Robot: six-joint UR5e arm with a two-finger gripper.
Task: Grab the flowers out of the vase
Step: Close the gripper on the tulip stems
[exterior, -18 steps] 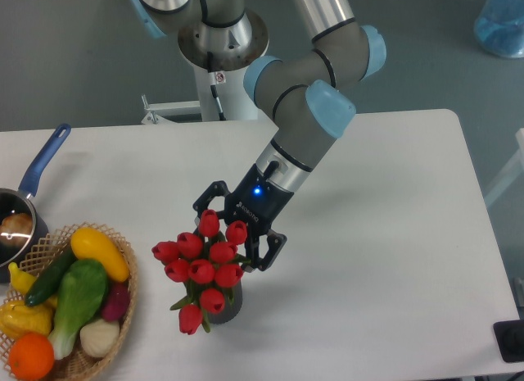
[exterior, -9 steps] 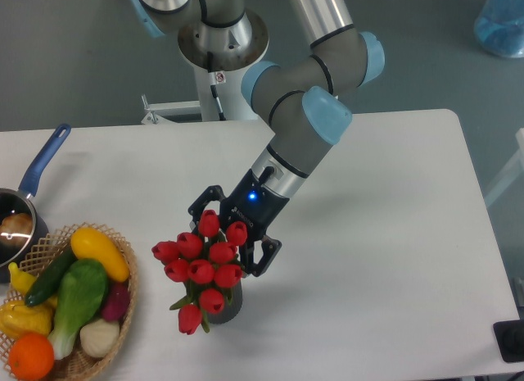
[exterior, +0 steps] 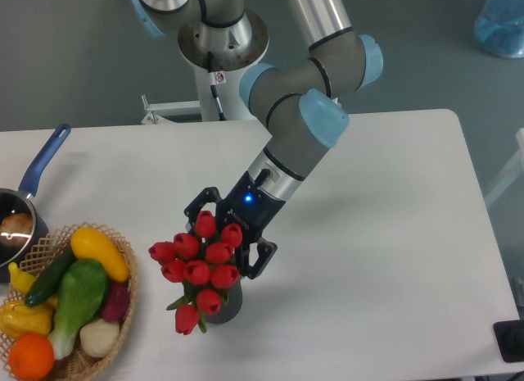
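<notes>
Reaching down at the lower centre of the frame, the gripper (exterior: 229,242) straddles the red tulip flowers (exterior: 196,262), which stand in the dark grey vase (exterior: 225,306) on the white table (exterior: 385,258). Its 2 fingers (exterior: 260,256) are spread apart, 1 on each side of the upper buds, gripping nothing. To do this well, I judge the fingers should sink past the buds to the stems, close gently, then lift straight up so the vase stays upright. A wicker basket (exterior: 123,303) sits at lower left.
</notes>
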